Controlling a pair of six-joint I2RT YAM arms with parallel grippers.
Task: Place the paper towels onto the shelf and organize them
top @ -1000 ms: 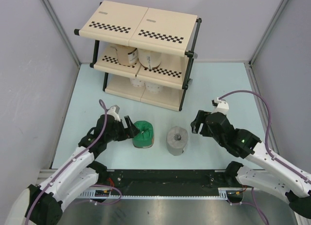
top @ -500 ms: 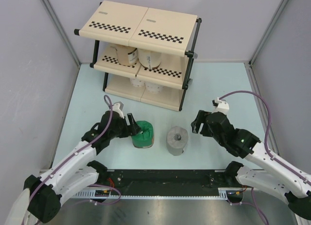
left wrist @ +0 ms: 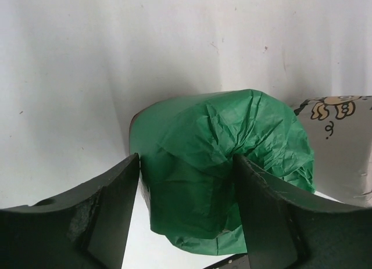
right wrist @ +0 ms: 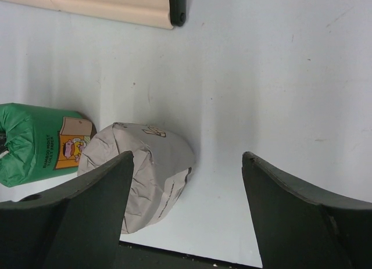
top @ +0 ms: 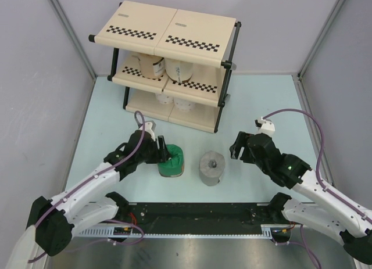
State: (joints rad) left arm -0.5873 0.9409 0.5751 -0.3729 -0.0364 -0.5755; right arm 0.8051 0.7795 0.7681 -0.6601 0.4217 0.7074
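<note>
The left pincer [top: 165, 150] straddles the green roll [top: 172, 162] near the surface's [top: 261, 100] front edge, fingers against its wrapper. Whether it grips cannot be told. The grey roll [top: 212, 168] stands just beside, with open surface behind both. The right pincer [top: 235, 148] hovers wide, holding nothing. The overhead view shows the shelf [top: 168, 28] tiers, with stored rolls [top: 152, 65] on the lower two.
</note>
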